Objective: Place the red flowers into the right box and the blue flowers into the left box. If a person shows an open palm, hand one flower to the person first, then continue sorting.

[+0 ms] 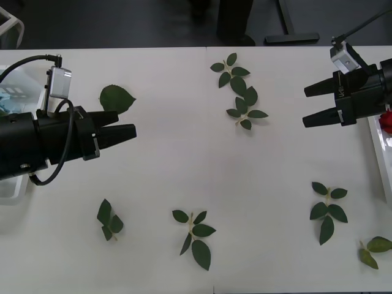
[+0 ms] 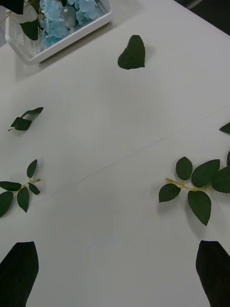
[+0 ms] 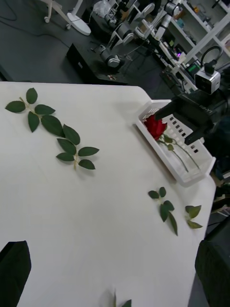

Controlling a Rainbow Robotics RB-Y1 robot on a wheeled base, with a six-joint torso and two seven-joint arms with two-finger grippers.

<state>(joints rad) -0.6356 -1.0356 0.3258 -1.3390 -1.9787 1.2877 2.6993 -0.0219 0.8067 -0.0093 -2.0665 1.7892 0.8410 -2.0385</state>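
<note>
- Left pincer (image 1: 131,124), black tapered fingers spread wide and holding nothing, hovers over the smooth white table (image 1: 184,159) at its left side
- Right pincer (image 1: 309,104) — likewise wide and empty — hangs at the right edge
- Fluffy pale blue flowers (image 2: 64,17) lie in the slotted white left box (image 2: 33,50)
- Two deep red flowers (image 3: 155,126), thin green stems, lie in the right box (image 3: 184,175)
- Loose serrated leaf sprigs (image 1: 240,92) lie scattered about
</note>
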